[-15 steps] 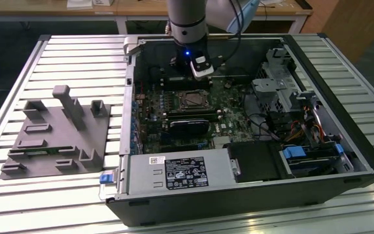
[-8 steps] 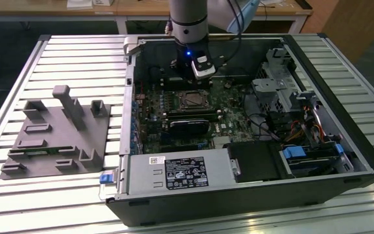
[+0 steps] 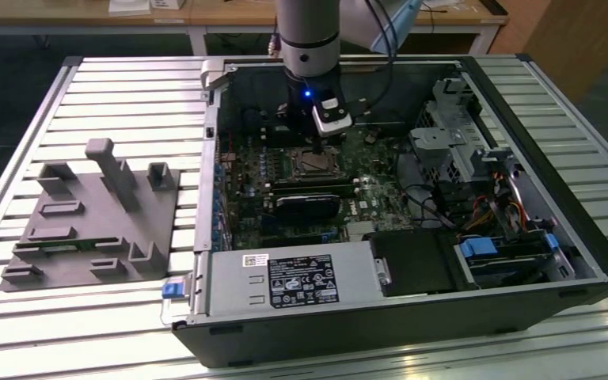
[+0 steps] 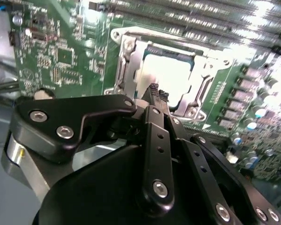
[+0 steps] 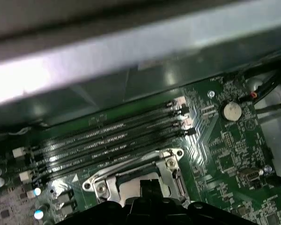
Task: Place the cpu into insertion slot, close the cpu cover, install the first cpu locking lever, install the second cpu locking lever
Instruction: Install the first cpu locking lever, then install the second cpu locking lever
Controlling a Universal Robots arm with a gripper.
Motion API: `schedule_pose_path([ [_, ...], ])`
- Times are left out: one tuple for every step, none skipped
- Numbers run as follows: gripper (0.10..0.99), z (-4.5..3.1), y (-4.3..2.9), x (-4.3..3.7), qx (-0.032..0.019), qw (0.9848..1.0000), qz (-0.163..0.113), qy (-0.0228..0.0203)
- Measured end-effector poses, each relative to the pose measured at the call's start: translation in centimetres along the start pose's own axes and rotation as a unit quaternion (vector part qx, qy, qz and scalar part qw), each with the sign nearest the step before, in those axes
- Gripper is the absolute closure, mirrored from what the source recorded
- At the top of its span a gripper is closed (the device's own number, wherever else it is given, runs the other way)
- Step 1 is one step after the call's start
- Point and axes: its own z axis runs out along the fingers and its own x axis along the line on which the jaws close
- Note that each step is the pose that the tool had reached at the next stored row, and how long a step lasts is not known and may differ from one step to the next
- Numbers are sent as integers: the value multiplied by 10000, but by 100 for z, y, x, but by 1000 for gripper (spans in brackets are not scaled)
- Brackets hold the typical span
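My gripper point(image 3: 316, 145) hangs inside the open computer case, just above the insertion slot point(image 3: 315, 163) on the green board. Its black fingers point(image 4: 154, 91) are pressed together with nothing between them. The cpu point(image 4: 171, 72) lies in the slot, its pale metal face showing. The cpu cover point(image 4: 130, 61), a silvery frame, lies flat around that face. In the first wrist view the fingertips point(image 5: 147, 185) sit over the slot's metal rim point(image 5: 100, 183). I cannot make out how the locking levers stand.
Long black memory slots point(image 5: 107, 140) run beside the socket, and a coin battery point(image 5: 232, 111) sits past them. A black card point(image 3: 309, 202), the power supply point(image 3: 294, 277) and drive cages point(image 3: 505, 253) crowd the case. A grey fixture point(image 3: 93, 214) stands on the slatted table.
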Motion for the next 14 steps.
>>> schedule_pose_path([
  [973, 2, -16, -6, 15, 10000, 0, 15],
  [973, 4, -34, -11, 29, 10000, -1, 29],
  [973, 6, -51, -17, 43, 10000, -1, 42],
  [973, 7, -68, -23, 56, 10000, -2, 53],
  [973, 8, -79, -27, 68, 10000, -3, 61],
  [973, 9, -83, -28, 75, 10000, -4, 63],
  [973, 9, -83, -28, 75, 10000, -4, 63],
  [973, 9, -84, -28, 76, 10000, -4, 63],
  [973, 8, -84, -28, 78, 10000, -4, 63],
  [973, 8, -84, -28, 78, 9999, -4, 63],
  [973, 8, -84, -28, 78, 9999, -4, 63],
  [973, 8, -84, -28, 78, 9999, -4, 63],
  [973, 8, -84, -28, 78, 9999, -4, 63],
  [973, 8, -84, -28, 78, 9999, -4, 63],
])
